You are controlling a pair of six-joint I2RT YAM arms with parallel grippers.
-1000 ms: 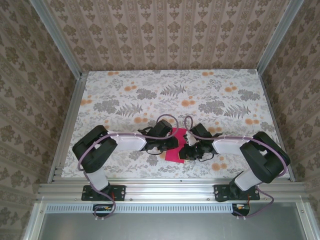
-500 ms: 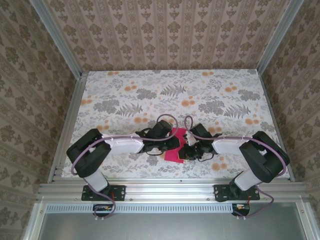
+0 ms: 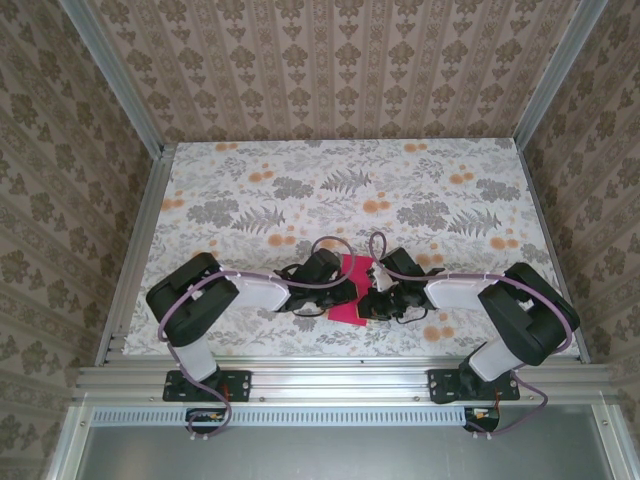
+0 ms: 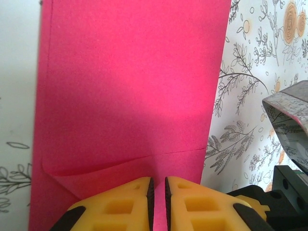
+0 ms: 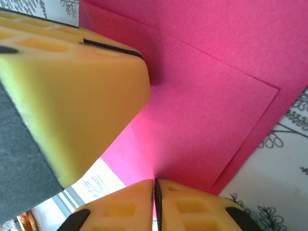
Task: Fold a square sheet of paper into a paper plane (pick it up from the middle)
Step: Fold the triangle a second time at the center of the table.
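Observation:
The square sheet of paper [image 3: 352, 297], magenta-red and partly folded, lies between the two grippers near the table's front middle. In the left wrist view the sheet of paper [image 4: 130, 86] shows a folded flap with a crease. My left gripper [image 4: 157, 179] is shut to a thin slit at the flap's near edge, with paper in the slit. In the right wrist view the paper [image 5: 207, 106] is doubled and lifted off the table on one side. My right gripper [image 5: 155, 180] is shut on its edge. The left gripper's yellow finger [image 5: 72, 91] hangs close over the paper.
The floral tablecloth [image 3: 340, 190] stretches away behind the grippers. Metal rails [image 3: 130, 250] and patterned walls bound it left, right and back. The two wrists, left gripper [image 3: 343, 290] and right gripper [image 3: 372, 300], stand almost touching over the paper. The right arm's body [image 4: 288, 144] is close by.
The left arm's elbow swung slightly outward and back. Both grippers stay at the paper, which has hardly moved.

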